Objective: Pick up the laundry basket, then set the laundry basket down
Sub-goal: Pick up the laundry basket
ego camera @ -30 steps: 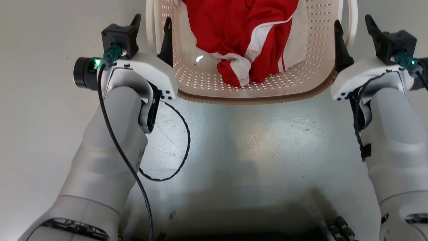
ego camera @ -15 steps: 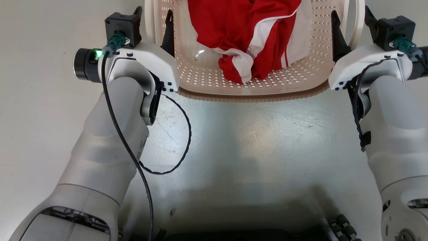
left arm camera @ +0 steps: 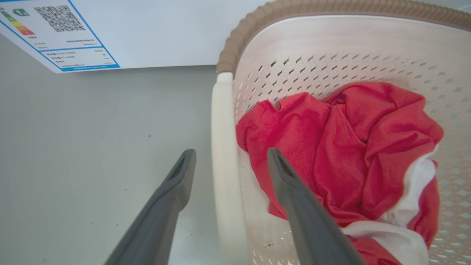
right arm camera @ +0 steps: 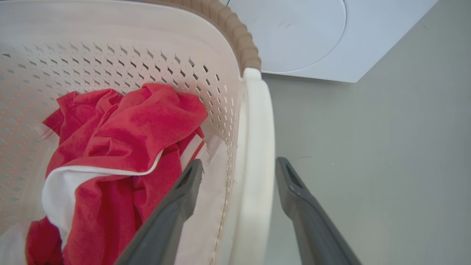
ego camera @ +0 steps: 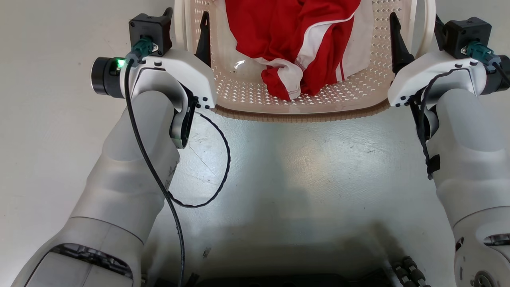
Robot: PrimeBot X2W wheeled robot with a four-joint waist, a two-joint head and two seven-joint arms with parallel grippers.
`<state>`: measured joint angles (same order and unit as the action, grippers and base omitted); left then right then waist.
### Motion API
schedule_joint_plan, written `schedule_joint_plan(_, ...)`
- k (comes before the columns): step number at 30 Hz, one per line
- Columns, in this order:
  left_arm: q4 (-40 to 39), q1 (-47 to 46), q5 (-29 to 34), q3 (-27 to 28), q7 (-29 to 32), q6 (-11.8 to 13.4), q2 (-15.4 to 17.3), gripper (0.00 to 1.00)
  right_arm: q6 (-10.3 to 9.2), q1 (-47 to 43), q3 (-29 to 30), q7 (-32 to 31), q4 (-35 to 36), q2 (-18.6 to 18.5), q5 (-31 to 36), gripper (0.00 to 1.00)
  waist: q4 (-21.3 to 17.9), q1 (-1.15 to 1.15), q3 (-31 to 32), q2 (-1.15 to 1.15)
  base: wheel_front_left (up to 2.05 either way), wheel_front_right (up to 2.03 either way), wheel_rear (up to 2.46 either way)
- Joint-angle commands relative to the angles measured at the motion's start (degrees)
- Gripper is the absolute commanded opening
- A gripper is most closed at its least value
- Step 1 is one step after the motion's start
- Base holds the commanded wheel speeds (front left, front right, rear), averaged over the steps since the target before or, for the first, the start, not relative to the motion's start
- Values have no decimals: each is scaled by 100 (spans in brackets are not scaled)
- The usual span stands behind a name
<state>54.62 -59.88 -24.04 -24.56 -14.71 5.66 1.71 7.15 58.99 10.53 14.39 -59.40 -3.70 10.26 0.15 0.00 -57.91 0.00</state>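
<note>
Currently, left claw and right claw stand wide open, empty, each straddling a stiff loop handle of the probably light, rigid laundry basket: grip there.

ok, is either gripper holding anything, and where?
Nothing held. Left gripper open astride the left handle of the laundry basket, right gripper open astride its right handle.

- Here's the laundry basket: cream, perforated walls, brown woven-look rim.
- White loop handles on both sides.
- It sits upright, pale floor around it.
</note>
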Motion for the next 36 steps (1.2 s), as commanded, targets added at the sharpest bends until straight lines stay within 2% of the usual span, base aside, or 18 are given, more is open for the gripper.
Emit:
schedule_joint_plan(1,-41,23,-27,52,-29,65,117,100,34,-155,-110,61,44,82,-58,100,-2,0,4,0,0,0,0)
schedule_joint_plan(11,2,40,-66,-35,-29,68,117,100,34,-180,-84,61,60,82,-17,100,-21,0,21,0,0,0,0)
schedule_joint_plan(13,8,47,-66,-61,-29,63,117,96,34,-182,-76,61,56,82,-7,100,-27,0,24,0,0,0,0)
schedule_joint_plan(14,24,51,-78,-84,-29,35,117,31,34,-182,-83,61,53,82,-7,74,-31,0,28,0,0,0,0)
schedule_joint_plan(15,58,56,-88,-127,-29,-9,117,0,34,-183,-98,61,39,82,-22,0,-32,0,34,0,0,0,0)
schedule_joint_plan(27,204,69,-140,-318,-29,67,117,0,34,-273,-229,61,-177,82,-135,0,-41,0,181,0,0,0,0)
schedule_joint_plan(36,400,309,-432,-523,-29,60,117,0,34,-399,-572,61,-556,82,-437,0,-18,0,631,0,0,0,0)
